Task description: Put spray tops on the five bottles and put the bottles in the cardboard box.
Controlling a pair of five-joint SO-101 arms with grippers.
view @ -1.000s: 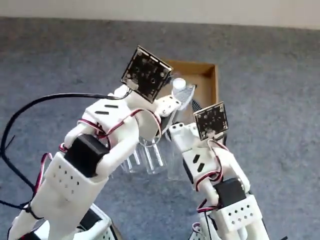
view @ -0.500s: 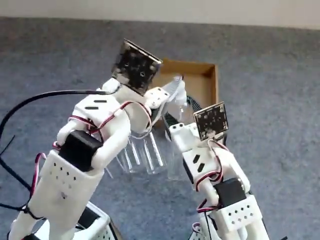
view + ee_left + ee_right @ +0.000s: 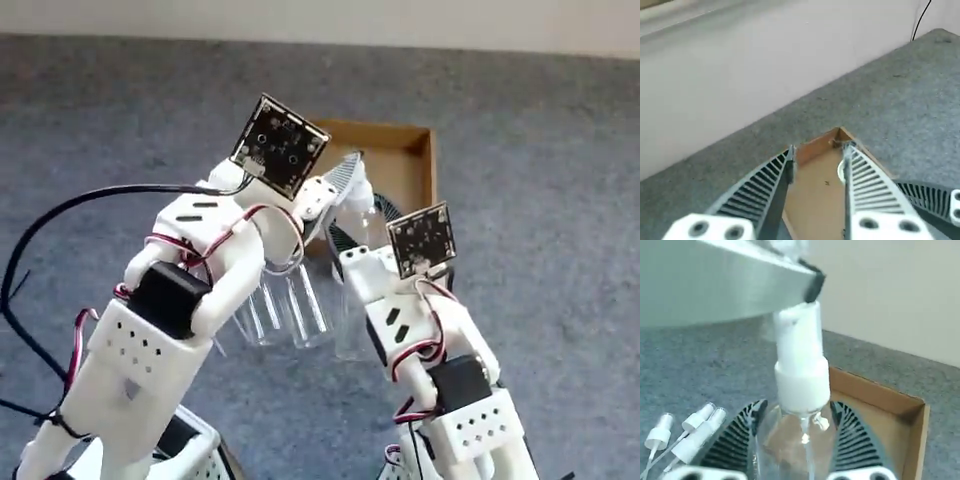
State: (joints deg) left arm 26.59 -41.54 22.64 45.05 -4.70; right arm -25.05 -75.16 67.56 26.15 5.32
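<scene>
My right gripper (image 3: 797,412) is shut on a clear bottle (image 3: 795,445) that carries a white spray top (image 3: 800,365), held upright beside the cardboard box (image 3: 890,400). One finger of the left gripper (image 3: 740,280) crosses just above the spray top and touches its tip. In the left wrist view my left gripper (image 3: 818,150) is open with nothing between its fingers, and the box's rim (image 3: 812,146) lies below it. From the high view, the left gripper (image 3: 348,185) hangs over the held bottle (image 3: 366,215) at the box's near edge (image 3: 415,165).
Several clear bottles (image 3: 285,310) without tops stand between the two arms, close to the box's near edge. Loose white spray tops (image 3: 687,432) lie on the grey carpet beside the held bottle. A black cable (image 3: 60,215) loops at the left.
The left arm's wrist swung up and to the left, then came partway back over the bottle. The right arm kept still with the bottle.
</scene>
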